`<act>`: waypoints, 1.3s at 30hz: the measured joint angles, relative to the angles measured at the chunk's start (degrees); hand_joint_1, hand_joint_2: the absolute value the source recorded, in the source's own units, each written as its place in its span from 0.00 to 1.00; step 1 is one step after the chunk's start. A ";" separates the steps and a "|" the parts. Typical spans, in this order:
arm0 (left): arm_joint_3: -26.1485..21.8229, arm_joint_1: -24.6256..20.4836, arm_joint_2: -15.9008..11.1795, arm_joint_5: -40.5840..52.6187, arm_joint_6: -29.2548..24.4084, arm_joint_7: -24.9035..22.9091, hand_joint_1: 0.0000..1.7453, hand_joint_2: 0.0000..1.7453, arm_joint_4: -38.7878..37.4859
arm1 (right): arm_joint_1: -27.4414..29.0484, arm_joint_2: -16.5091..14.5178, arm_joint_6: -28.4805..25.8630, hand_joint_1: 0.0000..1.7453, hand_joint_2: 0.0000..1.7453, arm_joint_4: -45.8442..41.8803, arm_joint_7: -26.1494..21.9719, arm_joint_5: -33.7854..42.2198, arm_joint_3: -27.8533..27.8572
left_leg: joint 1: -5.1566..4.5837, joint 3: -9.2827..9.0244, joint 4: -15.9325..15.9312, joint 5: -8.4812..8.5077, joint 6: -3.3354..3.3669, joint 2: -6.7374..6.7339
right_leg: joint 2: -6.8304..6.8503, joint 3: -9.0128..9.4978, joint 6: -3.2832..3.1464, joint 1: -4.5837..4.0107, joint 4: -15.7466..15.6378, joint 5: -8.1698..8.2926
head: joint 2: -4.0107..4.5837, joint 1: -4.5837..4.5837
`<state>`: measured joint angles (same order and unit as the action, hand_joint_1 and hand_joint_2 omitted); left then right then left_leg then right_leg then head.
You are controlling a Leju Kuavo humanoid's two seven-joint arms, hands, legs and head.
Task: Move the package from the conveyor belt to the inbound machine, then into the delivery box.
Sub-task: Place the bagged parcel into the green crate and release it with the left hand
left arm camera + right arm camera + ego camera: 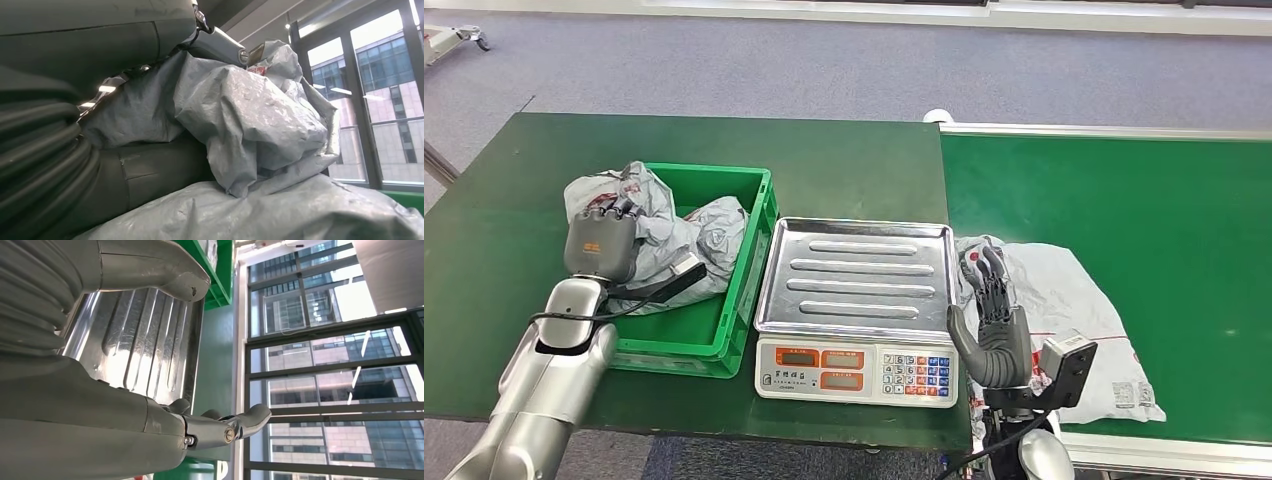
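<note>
The scale carries a glossy, ribbed metal tray, mirror-bright in the right wrist view, above a matt white plastic body with coloured keys. Left of the scale, the green crate looks like smooth hard plastic and holds crumpled grey plastic-film parcels with a soft sheen, gripped by the left hand in matt grey casing. Right of the scale, a wrinkled whitish film package lies on the matt green belt under the right hand, dark and slightly shiny.
</note>
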<state>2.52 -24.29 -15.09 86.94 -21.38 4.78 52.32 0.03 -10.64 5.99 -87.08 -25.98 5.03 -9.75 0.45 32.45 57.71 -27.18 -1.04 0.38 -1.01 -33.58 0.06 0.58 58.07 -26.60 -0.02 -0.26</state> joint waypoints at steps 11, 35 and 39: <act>-1.53 5.25 -1.20 -0.74 8.74 4.18 1.00 1.00 3.81 | -0.03 -0.02 0.07 0.00 1.00 -0.04 0.93 -1.39 0.08 | 0.00 -0.03 -0.01 -0.04 -0.06 -0.02 | -0.03 0.00 -0.01 0.00 0.00 -0.01 | 0.00 0.00; -4.75 17.09 -4.51 -16.87 22.12 10.40 0.00 1.00 21.48 | 0.36 -0.24 0.70 0.00 1.00 -0.33 0.93 -1.44 0.51 | 0.16 -0.08 -0.03 -0.08 -0.25 -0.09 | -0.02 0.02 -0.25 -0.10 0.01 -0.04 | 0.00 0.00; -4.86 17.73 -4.37 -21.39 21.59 11.41 0.00 1.00 23.05 | 0.37 -0.25 0.81 0.00 1.00 -0.33 0.93 -1.40 0.51 | 0.15 -0.07 -0.03 -0.08 -0.25 -0.09 | -0.03 0.01 -0.25 -0.10 0.01 -0.04 | 0.00 -0.01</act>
<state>-2.34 -6.57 -19.47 65.56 0.20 16.19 75.37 0.40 -10.90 6.80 -87.41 -25.05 3.62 -9.23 0.61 32.38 57.68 -27.27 -1.29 0.29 -1.04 -33.57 -0.19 0.48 58.08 -26.64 -0.02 -0.27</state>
